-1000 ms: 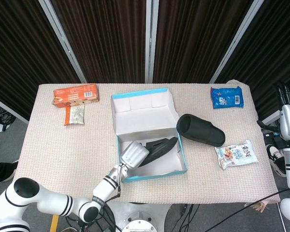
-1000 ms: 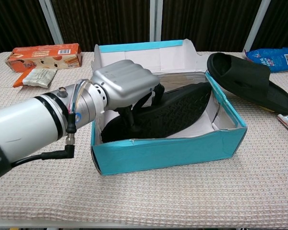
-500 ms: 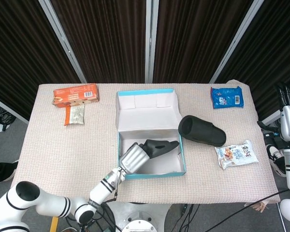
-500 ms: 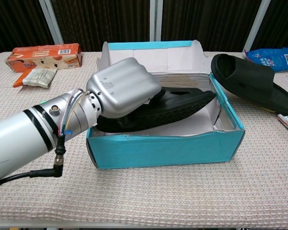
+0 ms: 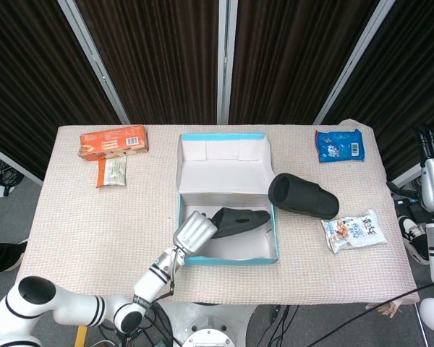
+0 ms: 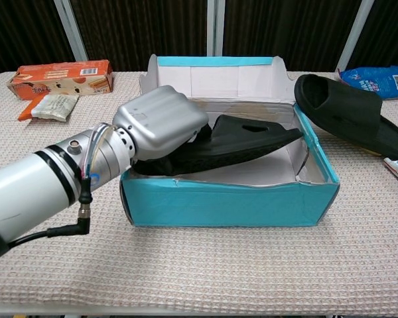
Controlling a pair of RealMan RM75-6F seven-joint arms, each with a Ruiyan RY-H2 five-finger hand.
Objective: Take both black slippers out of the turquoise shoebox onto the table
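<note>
So the left hand (image 6: pixel 160 122), a smooth silver-grey shell on a white-and-black banded arm, is seen reaching into the turquoise shoebox (image 6: pixel 229 205) from its near-left corner, and its fingers are wrapped round the heel end of the black slipper (image 6: pixel 242 140) that's in there, so that one is gripped. The slipper is matte, rubbery-looking, with a ridged sole edge, and it's held up off the box floor with its toe pointing toward the right wall. The box itself is thin card, turquoise outside and plain white inside, with the flap standing up at the back and a slightly torn, crumpled front rim. The second black slipper (image 5: pixel 302 196) is already out on the tabletop (image 5: pixel 87 224), lying just beside the box's right wall; a chunky moulded slide shape. The tabletop is covered with a beige waffle-weave cloth. Further out, an orange carton (image 5: pixel 113 142) with a barcode is placed at the far left, with a small pale sachet (image 5: pixel 113 172) next to it; the writing can't be read. A blue packet (image 5: pixel 340 144) with a barcode sits far right, and a white snack bag (image 5: pixel 354 230) nearer. The right hand (image 5: pixel 432 148) is parked off the right edge, fingers upright and apart, nothing held.
</note>
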